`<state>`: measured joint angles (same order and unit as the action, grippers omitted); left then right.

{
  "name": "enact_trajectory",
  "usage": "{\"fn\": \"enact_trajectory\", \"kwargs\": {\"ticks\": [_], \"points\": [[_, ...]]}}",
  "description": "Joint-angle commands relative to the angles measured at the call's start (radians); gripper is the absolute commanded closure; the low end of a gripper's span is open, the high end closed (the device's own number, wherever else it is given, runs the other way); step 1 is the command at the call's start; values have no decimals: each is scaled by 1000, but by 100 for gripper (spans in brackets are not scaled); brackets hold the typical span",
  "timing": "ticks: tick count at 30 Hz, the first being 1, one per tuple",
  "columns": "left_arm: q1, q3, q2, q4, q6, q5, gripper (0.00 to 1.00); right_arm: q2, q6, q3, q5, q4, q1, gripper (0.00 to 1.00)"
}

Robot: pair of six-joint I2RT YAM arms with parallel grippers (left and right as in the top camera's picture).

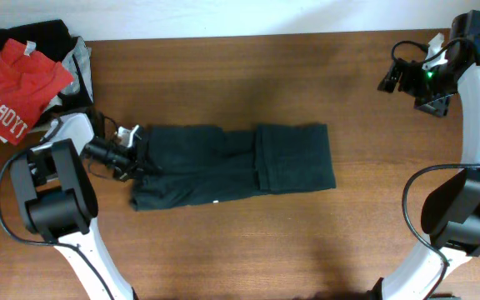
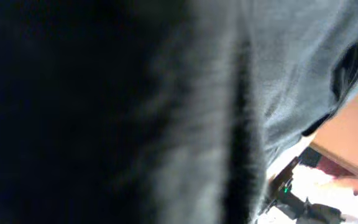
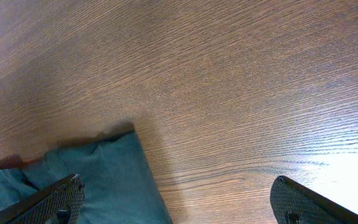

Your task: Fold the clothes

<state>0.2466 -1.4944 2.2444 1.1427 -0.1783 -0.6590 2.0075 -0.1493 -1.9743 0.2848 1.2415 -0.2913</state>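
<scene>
A very dark green cloth T-shirt (image 1: pixel 223 162) is laid as a long, creased rectangle mid-table on the brown wood-grain tabletop (image 1: pixel 307 242). The left gripper (image 1: pixel 133 160) is set at its left edge; its opening cannot be told behind blurred fabric. The right gripper (image 3: pixel 176 186) is spread wide and empty.

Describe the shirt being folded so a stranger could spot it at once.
Look at the middle of the wooden table. There lies the dark green T-shirt, folded into a long flat band running left to right. Unlike the red shirt with white lettering, heaped at the top left of the overhead view, it shows no lettering and lies apart.
</scene>
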Motion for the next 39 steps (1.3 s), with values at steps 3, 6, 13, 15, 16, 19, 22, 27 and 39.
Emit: {"fn": "enact_trajectory", "kwargs": {"ticks": [3,6,13,15,16,19,22,27,39], "points": [[177,-240,18,138,157,377,99,-4,11,-6,-8,0,4,1],[201,-523,17,347,164,375,99,-4,11,-6,-8,0,4,1],[-96,-636,-53,466,164,243,99,-4,11,-6,-8,0,4,1],[-189,-636,-53,463,164,209,99,-4,11,-6,-8,0,4,1],[-224,-637,-54,459,164,209,99,-4,11,-6,-8,0,4,1],[-314,-637,-79,437,164,148,99,-4,11,-6,-9,0,4,1],[-412,-636,-79,422,164,151,99,-4,11,-6,-8,1,4,1],[-540,-587,-79,342,179,198,99,-4,11,-6,-8,0,4,1],[-595,-452,-77,181,204,53,40,-4,11,-6,-9,0,4,1]]}}
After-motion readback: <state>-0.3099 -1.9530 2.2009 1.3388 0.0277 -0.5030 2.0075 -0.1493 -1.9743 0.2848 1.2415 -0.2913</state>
